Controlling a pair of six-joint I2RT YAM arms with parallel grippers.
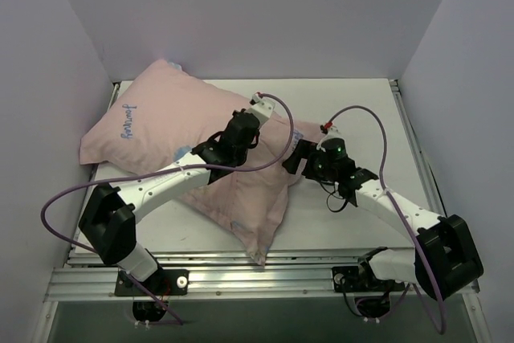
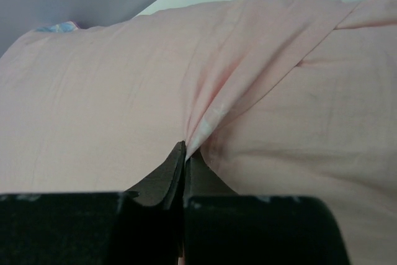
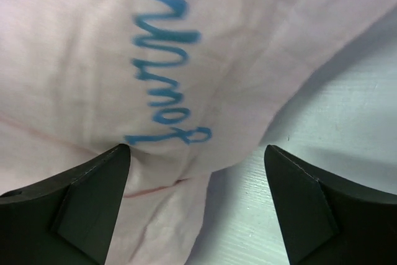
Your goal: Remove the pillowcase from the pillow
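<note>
The pillowcase (image 1: pixel 161 126) shows its pale pink side with blue script (image 1: pixel 128 120) and lies diagonally across the table, filled out plump. The pillow is hidden inside it. My left gripper (image 1: pixel 263 108) is over the cover's right half. In the left wrist view it (image 2: pixel 186 150) is shut on a thin raised fold (image 2: pixel 211 116) of the pillowcase (image 2: pixel 93 103), and creases run up from the pinch. My right gripper (image 1: pixel 291 158) is at the cover's right edge. In the right wrist view it (image 3: pixel 197 153) stands open, straddling the pillowcase's (image 3: pixel 93 60) edge beside more blue script (image 3: pixel 167 60), touching nothing.
The white table (image 1: pixel 353 110) (image 3: pixel 335 172) is boxed in by pale walls (image 1: pixel 48 78) on the left, back and right. An aluminium rail (image 1: pixel 257 279) runs along the near edge. Purple cables (image 1: pixel 377 142) loop off both arms.
</note>
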